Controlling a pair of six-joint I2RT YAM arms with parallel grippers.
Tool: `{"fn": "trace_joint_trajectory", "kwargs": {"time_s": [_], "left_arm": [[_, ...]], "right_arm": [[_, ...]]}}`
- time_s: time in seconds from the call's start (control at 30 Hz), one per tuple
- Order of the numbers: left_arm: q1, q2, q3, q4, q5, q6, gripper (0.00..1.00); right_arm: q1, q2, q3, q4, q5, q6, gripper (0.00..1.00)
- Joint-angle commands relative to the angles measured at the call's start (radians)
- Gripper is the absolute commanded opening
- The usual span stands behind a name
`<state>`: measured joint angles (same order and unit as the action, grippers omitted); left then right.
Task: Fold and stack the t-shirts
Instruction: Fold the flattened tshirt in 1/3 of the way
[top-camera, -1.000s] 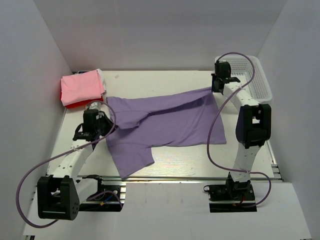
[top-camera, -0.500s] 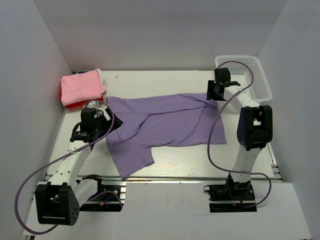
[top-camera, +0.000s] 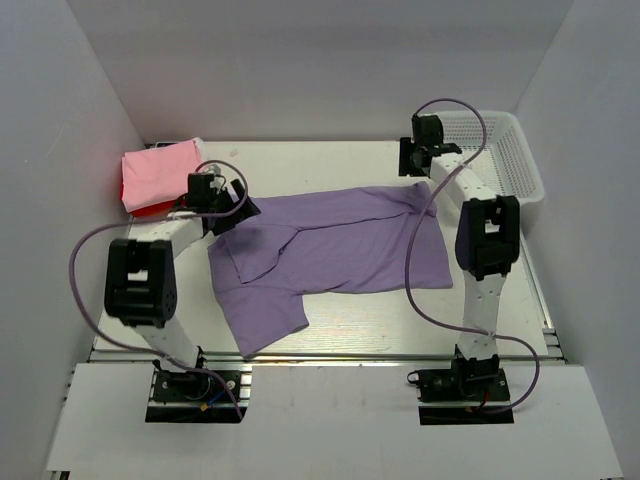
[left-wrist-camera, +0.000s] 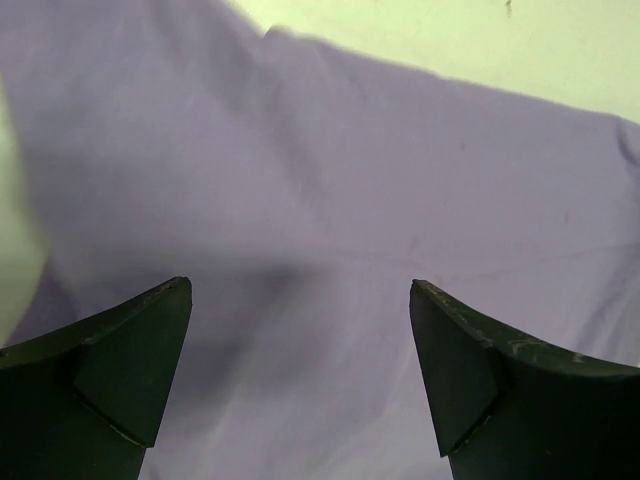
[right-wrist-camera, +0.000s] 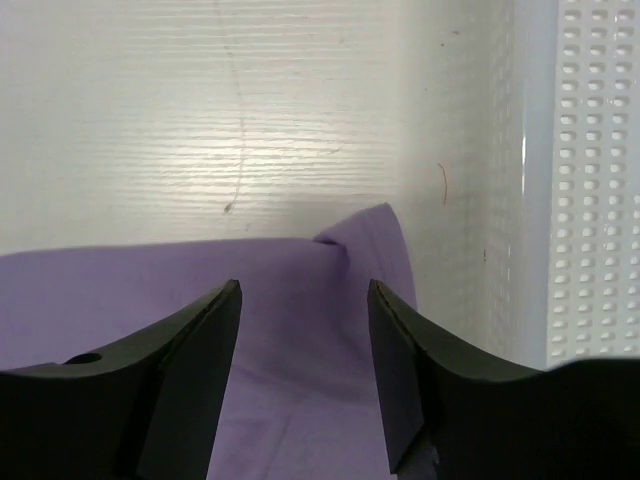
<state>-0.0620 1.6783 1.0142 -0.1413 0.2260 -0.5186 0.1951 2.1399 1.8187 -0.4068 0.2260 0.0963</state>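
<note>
A lavender-purple t-shirt (top-camera: 330, 245) lies spread across the middle of the table, one sleeve reaching toward the near edge. My left gripper (top-camera: 238, 203) hovers open over its far left corner. In the left wrist view the gripper (left-wrist-camera: 300, 300) has only purple cloth (left-wrist-camera: 330, 180) below its wide-apart fingers. My right gripper (top-camera: 412, 166) is open above the far right corner, and the right wrist view shows that gripper (right-wrist-camera: 305, 290) just over the shirt's corner (right-wrist-camera: 372, 235). A folded pink t-shirt (top-camera: 162, 172) rests on a red one (top-camera: 148, 209) at the far left.
A white mesh basket (top-camera: 510, 150) stands at the far right corner, and its wall (right-wrist-camera: 590, 180) shows beside the right gripper. Grey walls close in the table on three sides. Purple cables loop off both arms.
Both grippers have opened and let go of the purple shirt. The left arm swung toward the far left corner of the shirt, and the right gripper shifted left and farther back. The cloth dropped flat.
</note>
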Motion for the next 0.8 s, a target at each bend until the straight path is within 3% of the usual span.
{"fn": "trace_joint_trajectory", "kwargs": {"time_s": [0.0, 0.1, 0.27, 0.33, 0.43, 0.6, 0.77], "left_arm": [[-0.006, 0.073, 0.098, 0.091, 0.104, 0.022, 1.0], [-0.015, 0.168, 0.152, 0.124, 0.133, 0.034, 1.0], [-0.024, 0.236, 0.187, 0.115, 0.096, 0.034, 1.0], [-0.024, 0.253, 0.178, 0.106, 0.061, 0.034, 1.0], [-0.013, 0.285, 0.178, 0.072, 0.035, 0.034, 1.0], [-0.004, 0.296, 0.178, 0.006, -0.071, 0.055, 1.0], [-0.004, 0.296, 0.167, -0.014, -0.145, 0.077, 1.0]], "right_arm": [[-0.006, 0.095, 0.094, -0.037, 0.094, -0.036, 0.58], [-0.002, 0.152, 0.143, -0.03, 0.119, -0.073, 0.57], [-0.006, 0.208, 0.16, -0.023, 0.163, -0.09, 0.4], [-0.006, 0.218, 0.163, -0.021, 0.174, -0.119, 0.19], [-0.006, 0.236, 0.185, -0.018, 0.248, -0.061, 0.0], [-0.016, 0.227, 0.22, 0.009, 0.401, 0.025, 0.0], [-0.032, 0.199, 0.24, 0.036, 0.444, 0.098, 0.0]]}}
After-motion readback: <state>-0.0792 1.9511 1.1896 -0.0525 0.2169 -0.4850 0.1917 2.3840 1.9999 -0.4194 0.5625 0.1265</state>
